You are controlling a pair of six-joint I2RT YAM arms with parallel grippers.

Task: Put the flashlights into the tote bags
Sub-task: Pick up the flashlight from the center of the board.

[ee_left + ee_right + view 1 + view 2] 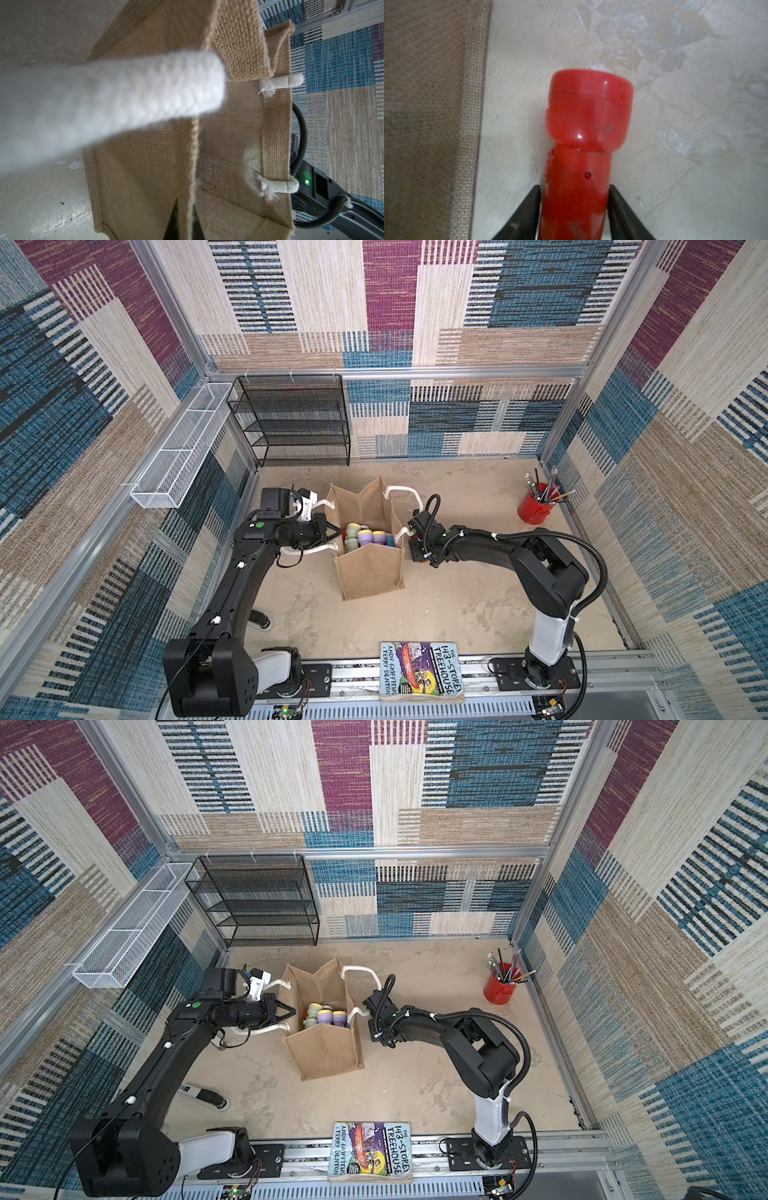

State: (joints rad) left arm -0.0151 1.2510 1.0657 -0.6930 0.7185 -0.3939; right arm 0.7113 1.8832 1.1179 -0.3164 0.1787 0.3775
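Note:
The tan burlap tote bag (pixel 370 572) stands open mid-table, with white rope handles (pixel 405 491). Several flashlights (pixel 365 537), lilac with yellow collars and pale green, lie inside it, seen in both top views (pixel 326 1016). My left gripper (pixel 336 533) is shut on the bag's left rim; the left wrist view shows the burlap edge (pixel 193 145) pinched between the dark jaws. My right gripper (pixel 574 207) is closing on the barrel of a red flashlight (pixel 589 116), just right of the bag's outer wall (pixel 425 104), low over the table. From above, the wrist (pixel 424 531) hides it.
A black wire rack (pixel 291 418) stands at the back left, and a white mesh basket (pixel 183 448) hangs on the left wall. A red cup of pencils (pixel 536 506) is at the back right. A book (pixel 419 670) lies on the front edge. A black-and-white object (pixel 203 1094) lies under the left arm.

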